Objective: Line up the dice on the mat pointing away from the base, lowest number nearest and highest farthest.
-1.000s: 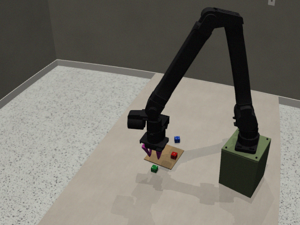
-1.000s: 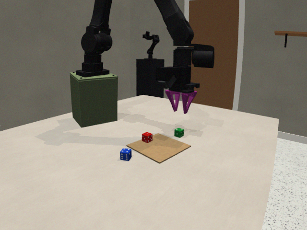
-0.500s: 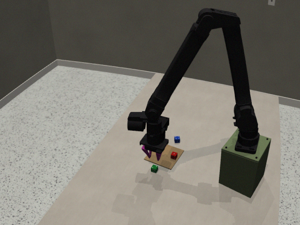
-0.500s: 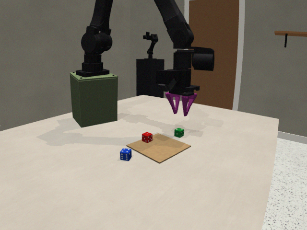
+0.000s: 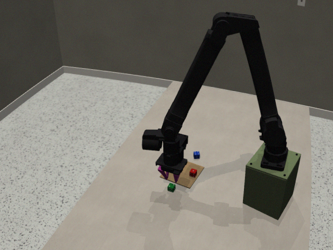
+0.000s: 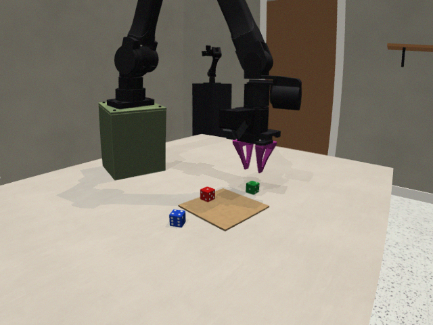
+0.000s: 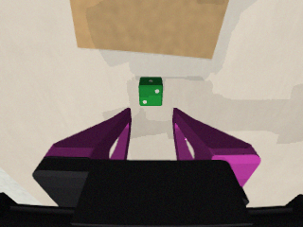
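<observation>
From the top view, the green pedestal (image 5: 260,190) (image 6: 134,145) is seen at the right of the worktop (image 5: 228,121) (image 6: 105,262) (image 7: 265,85), with the black arm (image 5: 199,72) (image 6: 241,21) mounted on it and bent high over to the left. The mat (image 5: 187,182) (image 6: 227,214) (image 7: 151,28) is partly covered from sight by the arm's lower end. The red die (image 5: 193,172) (image 6: 207,194) is carried on the mat, toward the pedestal side. The blue die (image 5: 196,154) (image 6: 177,218) is placed off the mat on the far side, and the green die (image 5: 171,187) (image 6: 252,187) (image 7: 151,94) off it on the near side.

Over to the exterior view: one pip is shown on top of the red die, two on the green, four on the blue. Blue is set at the near left of the mat, green beyond its far right edge. Above the worktop, the magenta fingers (image 5: 176,177) (image 6: 258,157) are pointed downward, partly open, with nothing gripped.

And in the wrist view, a gap is left between the fingertips. The green die is framed just ahead of that gap, with two pips shown on top, and the flat mat is seen farther ahead, cut off by the upper border.
</observation>
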`<move>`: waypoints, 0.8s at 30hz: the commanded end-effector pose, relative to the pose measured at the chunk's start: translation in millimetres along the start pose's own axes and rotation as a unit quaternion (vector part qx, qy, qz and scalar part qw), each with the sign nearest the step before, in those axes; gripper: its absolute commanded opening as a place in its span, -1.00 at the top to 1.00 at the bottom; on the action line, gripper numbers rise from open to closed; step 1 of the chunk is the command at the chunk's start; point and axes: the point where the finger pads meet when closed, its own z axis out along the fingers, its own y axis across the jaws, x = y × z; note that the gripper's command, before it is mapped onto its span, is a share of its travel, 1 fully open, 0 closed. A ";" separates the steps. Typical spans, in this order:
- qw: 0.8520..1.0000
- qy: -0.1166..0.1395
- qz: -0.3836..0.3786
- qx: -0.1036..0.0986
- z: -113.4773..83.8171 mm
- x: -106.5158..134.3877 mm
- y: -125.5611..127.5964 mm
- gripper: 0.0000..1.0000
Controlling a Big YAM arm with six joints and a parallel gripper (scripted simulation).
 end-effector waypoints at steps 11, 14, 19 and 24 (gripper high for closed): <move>1.000 0.001 0.002 -0.016 15.6 -0.2 18.1 0.21; 1.000 0.001 0.002 -0.016 17.3 -0.2 18.4 0.21; 1.000 0.000 0.001 -0.012 21.3 -1.2 12.7 0.21; 1.000 0.000 0.002 -0.011 22.6 -1.3 13.5 0.21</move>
